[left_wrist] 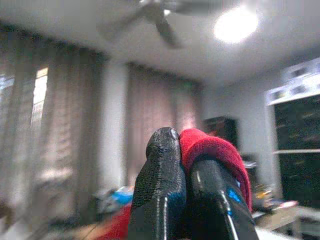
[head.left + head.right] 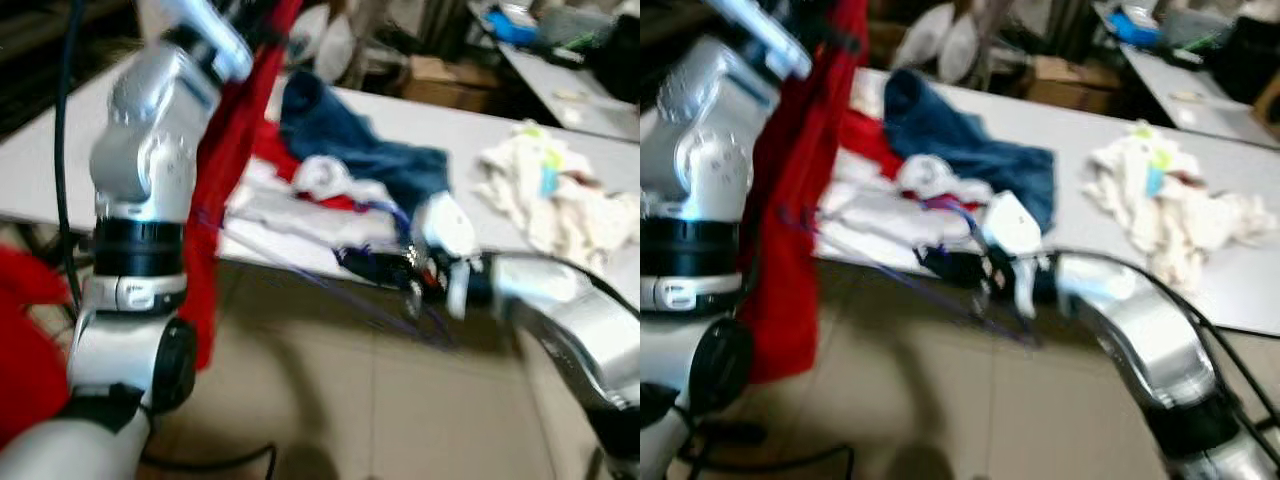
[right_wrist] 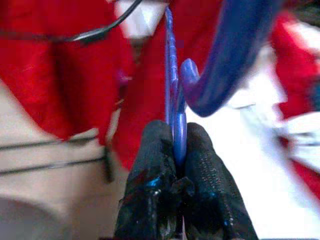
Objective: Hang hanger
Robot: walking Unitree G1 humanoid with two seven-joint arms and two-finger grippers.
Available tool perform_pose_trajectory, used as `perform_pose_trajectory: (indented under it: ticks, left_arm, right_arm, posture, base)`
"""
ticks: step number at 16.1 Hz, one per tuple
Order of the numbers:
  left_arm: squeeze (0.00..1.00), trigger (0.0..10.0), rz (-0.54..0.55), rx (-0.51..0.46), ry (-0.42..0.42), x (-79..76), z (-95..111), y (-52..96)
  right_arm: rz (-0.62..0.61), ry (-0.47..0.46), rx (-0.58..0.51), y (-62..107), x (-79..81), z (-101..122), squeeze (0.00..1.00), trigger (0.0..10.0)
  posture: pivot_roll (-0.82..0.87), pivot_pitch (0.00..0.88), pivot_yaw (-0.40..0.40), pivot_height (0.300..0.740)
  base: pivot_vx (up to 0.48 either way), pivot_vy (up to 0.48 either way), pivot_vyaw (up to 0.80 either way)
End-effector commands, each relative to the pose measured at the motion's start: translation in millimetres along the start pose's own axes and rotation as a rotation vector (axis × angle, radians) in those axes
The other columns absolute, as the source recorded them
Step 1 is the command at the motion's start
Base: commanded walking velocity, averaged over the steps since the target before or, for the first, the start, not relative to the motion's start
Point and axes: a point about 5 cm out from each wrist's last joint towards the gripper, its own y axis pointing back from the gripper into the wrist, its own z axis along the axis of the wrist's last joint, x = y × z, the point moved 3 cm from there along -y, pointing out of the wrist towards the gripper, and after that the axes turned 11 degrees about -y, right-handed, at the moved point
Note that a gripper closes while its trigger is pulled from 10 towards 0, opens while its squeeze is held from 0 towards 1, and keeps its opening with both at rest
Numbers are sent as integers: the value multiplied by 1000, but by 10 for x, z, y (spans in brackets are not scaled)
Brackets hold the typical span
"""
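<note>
My left arm is raised at the left, and its gripper [image 1: 182,150] is shut on a red garment [image 2: 228,160] that hangs down in a long strip past the table edge. My right gripper [image 3: 175,150] is shut on a thin blue hanger [image 3: 172,95], whose hook [image 3: 230,55] curves off to one side. In the eye views the right gripper [image 2: 960,268] reaches toward the table edge, with the hanger's blue wire [image 2: 880,262] stretching from it toward the red garment.
A white table [image 2: 480,130] carries a heap of blue, white and red clothes [image 2: 340,160] and a pile of white cloth [image 2: 550,195]. More tables and boxes stand behind. A cable [image 2: 200,462] lies on the tiled floor below.
</note>
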Motion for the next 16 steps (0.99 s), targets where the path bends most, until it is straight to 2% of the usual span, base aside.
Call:
perform_pose_trajectory:
  ticks: [1, 2, 3, 5, 6, 8, 9, 10, 11, 12, 14, 15, 16]
  left_arm:
    - [0, 10000, -94, -45, 28, -184, 152, -100]
    - [0, 10000, -103, -52, 38, -199, 174, -107]
    - [0, 10000, -127, -70, 65, -242, 229, -136]
    - [0, 10000, -132, -76, 84, -248, 237, -130]
    - [0, 10000, -128, -70, 83, -237, 237, -119]
    - [0, 10000, -117, -58, 78, -208, 241, -99]
    - [0, 10000, -104, -58, 79, -181, 251, -90]
    - [0, 10000, -93, -62, 73, -143, 269, -78]
    - [0, 10000, -69, -70, 64, -59, 311, -56]
    - [0, 10000, -33, -104, 38, 75, 414, -25]
    - [0, 10000, 7, -139, 14, 187, 518, -12]
    - [0, 10000, 49, -146, -6, 280, 578, 18]
    - [0, 10000, 64, -139, -16, 313, 580, 35]
  right_arm:
    - [-83, -1, -58, -41, -202, 95, 0, 10000]
    - [-94, -6, -86, -67, -240, 141, 0, 10000]
    - [-40, -50, -209, -200, -284, 373, 0, 10000]
    - [-6, -55, -240, -257, -277, 440, 0, 10000]
    - [-33, -42, -254, -318, -348, 495, 0, 10000]
    - [-215, -20, -325, -377, -671, 676, 0, 10000]
    - [-356, -40, -378, -334, -919, 817, 0, 10000]
    - [-447, -3, -407, -267, -1058, 938, 0, 10000]
    - [-593, 55, -483, -90, -1261, 1192, 0, 10000]
    - [-742, 133, -608, 221, -1412, 1556, 0, 10000]
    - [-801, 217, -716, 464, -1426, 1845, 0, 10000]
    - [-793, 248, -762, 545, -1403, 1947, 0, 10000]
    - [-773, 246, -761, 541, -1395, 1948, 0, 10000]
  posture:
    - [60, 0, -85, 740]
    - [60, 0, -85, 740]
    - [72, 0, -93, 740]
    - [76, 0, -97, 740]
    - [78, 0, -99, 740]
    - [81, 0, -99, 740]
    - [82, 0, -96, 740]
    - [79, 0, -93, 740]
    - [78, 0, -93, 740]
    - [78, 0, -93, 740]
    - [78, 0, -95, 740]
    - [78, 0, -96, 740]
    - [77, 0, -95, 740]
  base:
    - [480, 0, 0]
    - [480, 0, 0]
    - [480, 0, 0]
    - [480, 0, 0]
    - [480, 0, 0]
    - [480, 0, 0]
    - [480, 0, 0]
    - [480, 0, 0]
    - [480, 0, 0]
    - [480, 0, 0]
    - [480, 0, 0]
    - [480, 0, 0]
    - [480, 0, 0]
